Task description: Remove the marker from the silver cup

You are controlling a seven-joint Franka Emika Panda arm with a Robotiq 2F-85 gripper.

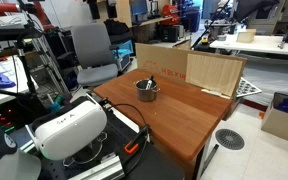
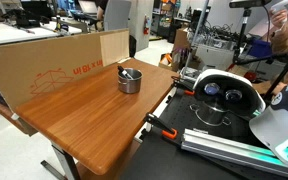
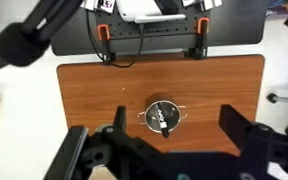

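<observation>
Risk lies mostly in the pinch. The marker [image 3: 162,118] is slim and sits inside the silver cup [image 3: 148,109], so an off-centre descent would probably land a finger on the metal rim. That could tip the light cup or skid it across the counter [image 3: 84,100]. Closing along the pen's length instead of across its width could let it roll or pivot free. Lifting it at a slant might drag the cup along.

The claw [image 3: 174,145] hangs high above the wood with its jaws spread wide and nothing between them. The cup stands near the middle of the counter, at about 12 o'clock from the gap.

In the wrist view the marker's long axis seems to run from roughly 11 to 5 o'clock across the dark interior. In an exterior view the marker [image 2: 129,72] leans on the rim, with one end poking above it. Which end is the cap is too small to tell.
</observation>
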